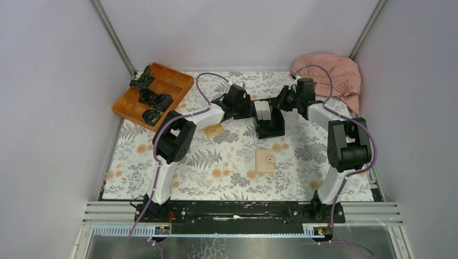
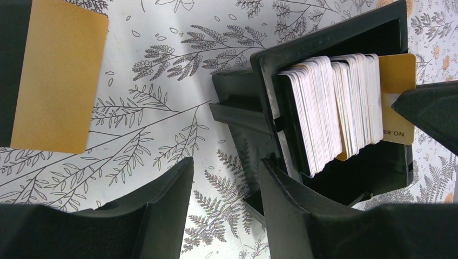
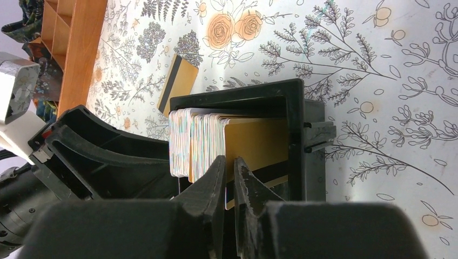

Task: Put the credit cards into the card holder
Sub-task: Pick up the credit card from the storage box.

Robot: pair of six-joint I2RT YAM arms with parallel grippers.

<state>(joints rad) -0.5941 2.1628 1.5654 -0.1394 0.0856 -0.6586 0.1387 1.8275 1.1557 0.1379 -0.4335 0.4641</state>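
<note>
A black open-topped box holds a stack of pale cards. An orange-gold credit card stands at the end of that stack. My right gripper reaches into the box, jaws pinched on this card's edge. My left gripper is open beside the box's left wall, holding nothing. A second credit card, with a black band, lies flat on the cloth left of the box. The tan card holder lies folded near the middle.
An orange wooden tray with dark items in its compartments sits at the back left. A pink cloth is bunched in the back right corner. Walls close in the floral table on three sides.
</note>
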